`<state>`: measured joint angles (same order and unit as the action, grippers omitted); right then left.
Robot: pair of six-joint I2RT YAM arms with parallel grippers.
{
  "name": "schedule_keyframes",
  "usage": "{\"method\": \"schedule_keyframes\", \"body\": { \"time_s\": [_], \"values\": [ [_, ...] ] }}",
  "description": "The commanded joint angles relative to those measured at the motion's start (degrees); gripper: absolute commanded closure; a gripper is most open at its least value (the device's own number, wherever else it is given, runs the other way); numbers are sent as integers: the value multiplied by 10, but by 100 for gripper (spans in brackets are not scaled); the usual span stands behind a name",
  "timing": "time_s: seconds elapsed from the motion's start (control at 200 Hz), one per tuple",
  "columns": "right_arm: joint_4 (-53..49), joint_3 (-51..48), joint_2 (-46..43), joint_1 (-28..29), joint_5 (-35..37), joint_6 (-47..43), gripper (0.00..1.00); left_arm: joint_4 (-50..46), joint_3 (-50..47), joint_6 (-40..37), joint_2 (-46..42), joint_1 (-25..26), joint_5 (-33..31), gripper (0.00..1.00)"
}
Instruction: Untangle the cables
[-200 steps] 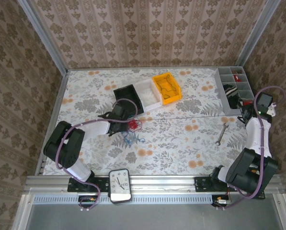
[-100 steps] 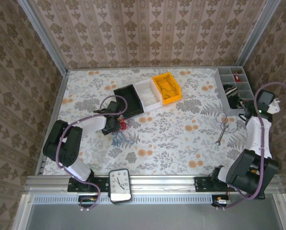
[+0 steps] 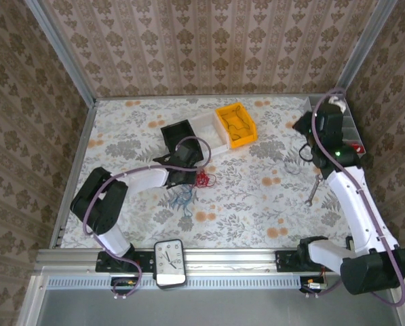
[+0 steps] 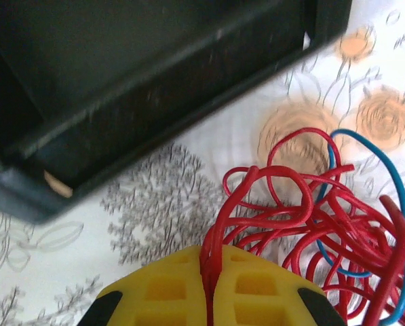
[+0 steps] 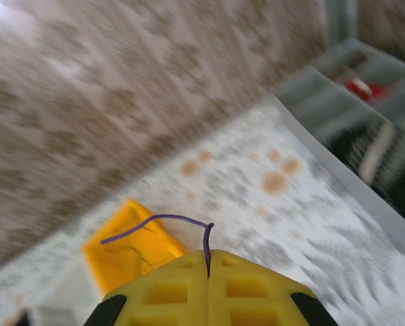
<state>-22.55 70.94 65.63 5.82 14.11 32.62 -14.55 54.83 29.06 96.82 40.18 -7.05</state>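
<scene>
1. My left gripper point(image 4: 209, 266) clamped the red cable point(image 4: 304, 217) beside the black bin point(image 4: 155, 88); open table point(image 3: 256, 204) lay rightward.
2. My right gripper point(image 5: 209, 261), pinching a thin dark cable point(image 5: 155, 221), had swung off the grey organiser point(image 5: 311, 92).

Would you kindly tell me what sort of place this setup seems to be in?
Probably a robot test cell dressed up as a room: patterned wallpaper on three sides, a floral table framed by aluminium rails, and a row of sorting bins.
</scene>
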Motion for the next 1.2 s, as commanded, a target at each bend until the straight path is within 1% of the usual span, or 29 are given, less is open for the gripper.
{"method": "schedule_keyframes", "body": {
  "time_s": [0.0, 0.095, 0.15, 0.19, 0.365, 0.475, 0.56, 0.695, 0.84, 0.99, 1.195],
  "values": [
    [0, 112, 53, 20, -60, -74, 100, -10, 34, 28, 26, -5, -18, 100],
    [0, 209, 110, 40, -104, -98, 100, -9, 45, 47, 37, -4, -26, 100],
    [8, 255, 137, 54, -107, -117, 100, -14, 48, 54, 40, -4, -33, 100],
    [13, 286, 172, 63, -101, -128, 100, -19, 49, 58, 40, -4, -39, 100],
    [20, 419, 291, 67, -114, -138, 100, -21, 39, 69, 30, -5, -50, 100],
    [16, 479, 359, 69, -125, -136, 100, -23, 38, 69, 27, -5, -58, 100],
    [10, 503, 398, 70, -114, -135, 100, -26, 36, 71, 24, -5, -64, 100],
    [21, 505, 427, 70, -102, -127, 100, -29, 35, 72, 22, -6, -71, 100],
    [47, 510, 428, 70, -95, -120, 100, -31, 39, 71, 26, -6, -70, 100],
    [67, 562, 435, 70, -102, -121, 100, -31, 43, 73, 35, -12, -62, 100],
    [81, 627, 449, 69, -87, -133, 100, -44, 53, 83, 50, -20, -57, 100]
  ]
}}
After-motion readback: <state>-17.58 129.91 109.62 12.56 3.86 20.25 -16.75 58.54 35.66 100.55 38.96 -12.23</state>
